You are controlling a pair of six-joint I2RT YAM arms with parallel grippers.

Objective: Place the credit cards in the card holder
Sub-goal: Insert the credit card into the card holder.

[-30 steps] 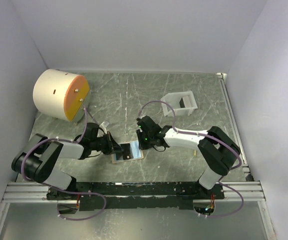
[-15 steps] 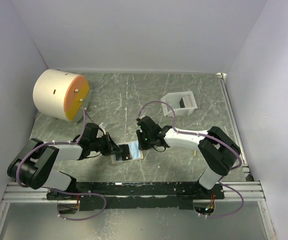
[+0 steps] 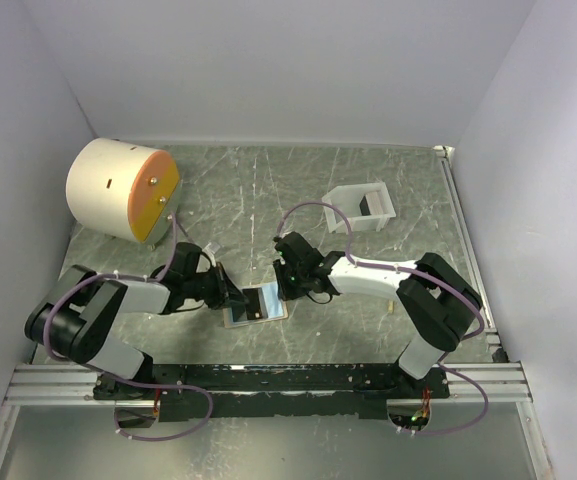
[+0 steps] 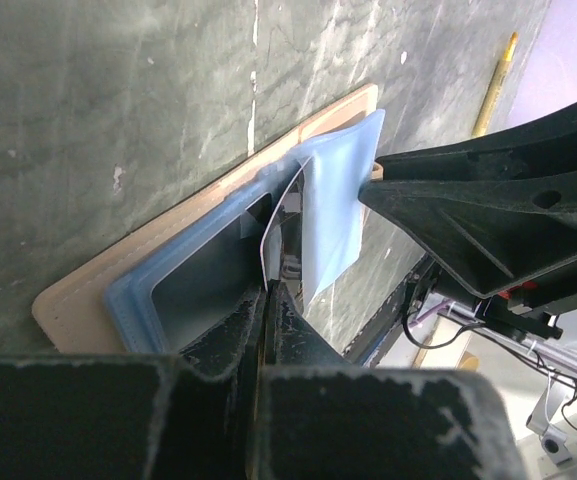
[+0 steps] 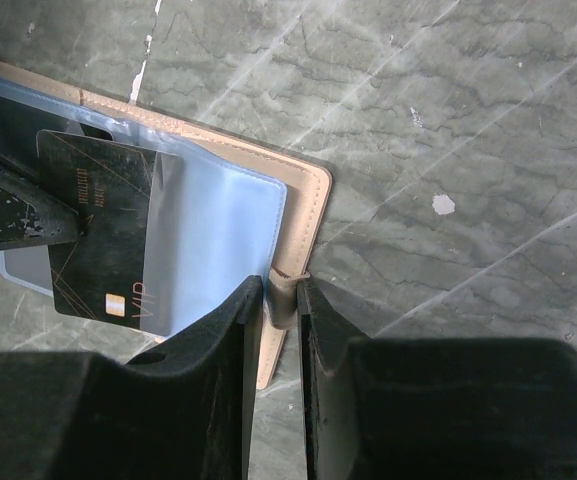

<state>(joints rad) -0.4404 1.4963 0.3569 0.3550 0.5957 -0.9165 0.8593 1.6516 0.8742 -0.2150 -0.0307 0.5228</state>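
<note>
The tan card holder [image 3: 259, 304] lies open on the table between both arms, its pale blue pockets [image 5: 213, 235] facing up. My left gripper [image 3: 231, 294] is shut on a dark credit card [image 5: 103, 230] marked VIP. In the left wrist view the credit card [image 4: 280, 222] stands on edge from my left gripper [image 4: 268, 296], its far end at a blue pocket's mouth. My right gripper [image 5: 281, 300] is shut on the small tan tab at the edge of the card holder [image 5: 306, 205]. In the top view my right gripper [image 3: 290, 291] sits at the holder's right side.
A big cream cylinder with an orange face [image 3: 123, 190] stands at the back left. A white box-like tray [image 3: 361, 207] with something dark in it sits at the back right. A thin yellow stick [image 4: 495, 85] lies right of the holder. Metal rails [image 3: 268, 380] run along the front edge.
My left arm has shifted a little, its elbow swinging out and back, and its gripper has stayed in place with the card. The right arm and the card holder have stayed put.
</note>
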